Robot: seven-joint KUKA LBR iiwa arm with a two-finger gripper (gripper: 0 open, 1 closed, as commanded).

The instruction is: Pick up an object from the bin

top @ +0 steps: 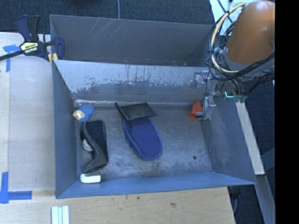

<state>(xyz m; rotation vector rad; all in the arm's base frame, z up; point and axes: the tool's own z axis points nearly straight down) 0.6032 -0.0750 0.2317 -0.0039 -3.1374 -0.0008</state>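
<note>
My gripper (208, 105) hangs near the bin's right wall, toward the back corner. A small orange-red thing (195, 110) sits right against its lower end on the left side; I cannot make out whether it is gripped or merely beside it. The closest other thing is a blue oval slipper-like pad (144, 139) with a dark flap (135, 111) at its far end, lying mid-floor to the gripper's left.
Along the left wall lie a black bent piece (96, 146), a small blue and yellow thing (83, 112) and a short white cylinder (90, 178). Bare floor stretches between the blue pad and the right wall. The arm's orange cover and cables hang over the right rim.
</note>
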